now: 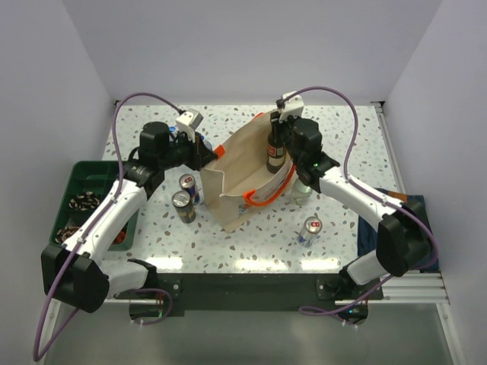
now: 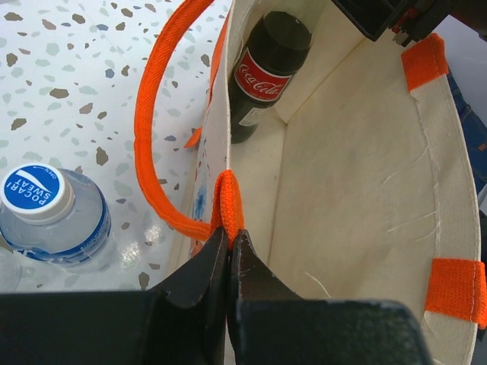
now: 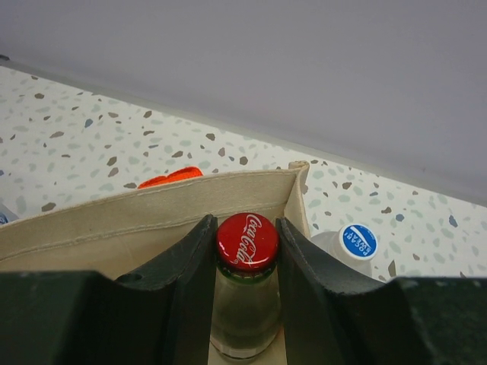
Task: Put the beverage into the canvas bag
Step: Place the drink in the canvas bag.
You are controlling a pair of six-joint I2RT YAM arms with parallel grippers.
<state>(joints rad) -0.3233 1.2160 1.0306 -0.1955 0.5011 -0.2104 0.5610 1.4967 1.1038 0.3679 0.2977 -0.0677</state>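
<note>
R gripper (image 3: 246, 228) pinches the cola bottle (image 3: 247, 242) at its red cap, one finger each side, the cap filling the gap between them. L gripper (image 2: 228, 237) is pressed together on the rim of the canvas bag (image 2: 358, 190), right where an orange strap (image 2: 144, 114) is sewn on, which props the mouth open.

Progress, as I read it: mostly done. Bottle is upright inside the bag walls, in the far corner as seen from the L wrist cam. Can't tell if its base touches the bag floor. Left to do: set it down if not yet down, let go, lift R arm out, prob. release the rim too.

Containers: bag stands mid-table, boxy, open on top. Only the cola bottle shows in it; rest of the inside looks like bare cloth. Green tray (image 1: 84, 179) at the table's left edge has small dark bits in its compartments, too small to name.

Outside the bag: Pocari Sweat bottle (image 2: 46, 213) just beside it on the L-arm side, two cans (image 1: 183, 204) near; one more can (image 1: 310, 230) & a clear bottle (image 1: 300, 190) on the other side
</note>
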